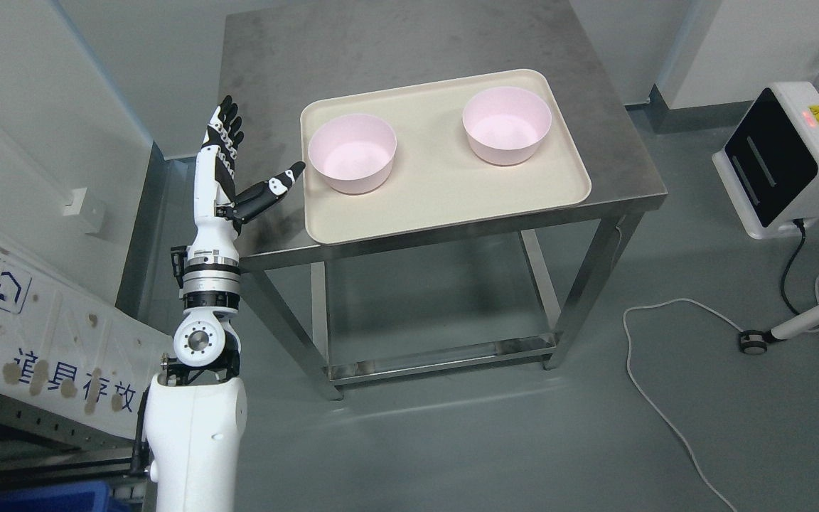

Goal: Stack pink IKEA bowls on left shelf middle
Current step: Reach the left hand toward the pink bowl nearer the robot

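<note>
Pink bowls not stacked yet. Left robot hand (235, 167) wide open, empty, thumb just beside tray (445, 195) edge, probably lining up on near bowl (352, 153). Far bowl (507, 124) well apart, same tray, steel bench (267, 78).

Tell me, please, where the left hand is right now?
In the head view, the left hand hovers open beside the tray's left edge, thumb pointing toward the nearer pink bowl.
</note>
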Controlling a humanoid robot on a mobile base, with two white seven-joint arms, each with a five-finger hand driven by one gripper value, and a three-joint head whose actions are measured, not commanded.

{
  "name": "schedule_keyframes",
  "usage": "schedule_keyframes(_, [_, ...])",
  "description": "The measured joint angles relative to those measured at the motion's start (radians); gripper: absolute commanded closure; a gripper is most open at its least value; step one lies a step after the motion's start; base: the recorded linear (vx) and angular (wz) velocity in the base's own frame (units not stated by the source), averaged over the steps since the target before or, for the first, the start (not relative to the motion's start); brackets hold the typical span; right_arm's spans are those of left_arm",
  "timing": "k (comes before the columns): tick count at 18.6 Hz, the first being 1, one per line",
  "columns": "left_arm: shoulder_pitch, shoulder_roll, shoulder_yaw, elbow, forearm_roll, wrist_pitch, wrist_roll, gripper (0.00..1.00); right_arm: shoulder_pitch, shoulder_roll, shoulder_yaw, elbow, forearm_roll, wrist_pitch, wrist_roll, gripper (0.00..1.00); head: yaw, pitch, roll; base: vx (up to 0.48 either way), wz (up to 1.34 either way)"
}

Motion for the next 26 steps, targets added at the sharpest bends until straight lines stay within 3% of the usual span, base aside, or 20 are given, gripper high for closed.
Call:
schedule_keyframes(6, [-0.052,0.000,0.007,-0.005,0.000,-0.001,-0.054,0.02,0.000,0.000,0.000,0.000,0.000,0.000,0.000,0.00,0.0000,0.000,0.000,0.000,0.00])
schedule_keyframes(12, [-0.236,0.044,-0.052,0.037,-0.064,0.241,-0.377,0.03,0.000,0.000,0.000,0.000,0.000,0.000,0.000,0.00,0.0000,0.000,0.000,0.000,0.01])
schedule_keyframes(14, [-0.295,0.067,-0.083,0.067,-0.121,0.271,-0.437,0.04,0.000,0.000,0.000,0.000,0.000,0.000,0.000,0.00,0.0000,0.000,0.000,0.000,0.00])
schedule_keyframes(19, [-0.362,0.112,-0.140,0.124,-0.238,0.294,-0.507,0.07,0.000,0.000,0.000,0.000,0.000,0.000,0.000,0.00,0.0000,0.000,0.000,0.000,0.00])
schedule_keyframes(26, [-0.401,0.143,-0.196,0.205,-0.374,0.301,-0.521,0.21,0.000,0.000,0.000,0.000,0.000,0.000,0.000,0.00,0.0000,0.000,0.000,0.000,0.00])
